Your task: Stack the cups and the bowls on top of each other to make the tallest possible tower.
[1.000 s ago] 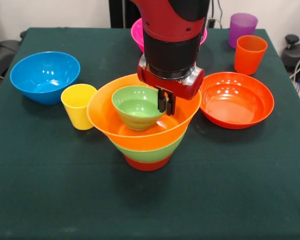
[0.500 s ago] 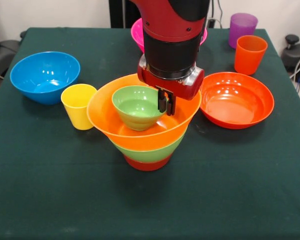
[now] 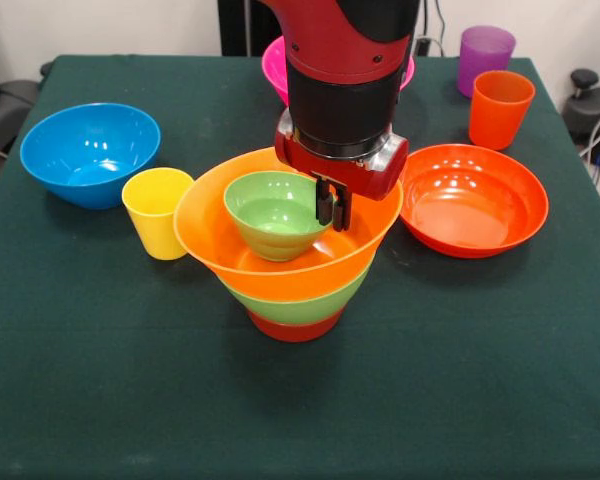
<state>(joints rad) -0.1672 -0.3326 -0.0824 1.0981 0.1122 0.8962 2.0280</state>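
The tower stands mid-table: a small red-orange bowl (image 3: 293, 327) at the base, a medium green bowl (image 3: 295, 303) in it, then a large yellow-orange bowl (image 3: 220, 250), with a small green bowl (image 3: 275, 215) resting inside on top. My gripper (image 3: 333, 208) comes down from above, and its dark fingers pinch the right rim of the small green bowl. A yellow cup (image 3: 158, 212) stands just left of the tower. An orange cup (image 3: 499, 108) and a purple cup (image 3: 485, 55) stand at the back right.
A blue bowl (image 3: 88, 152) sits at the left. A shallow orange bowl (image 3: 473, 200) lies right of the tower. A pink bowl (image 3: 276, 65) shows partly behind the arm. The dark green table (image 3: 300, 420) fills the view.
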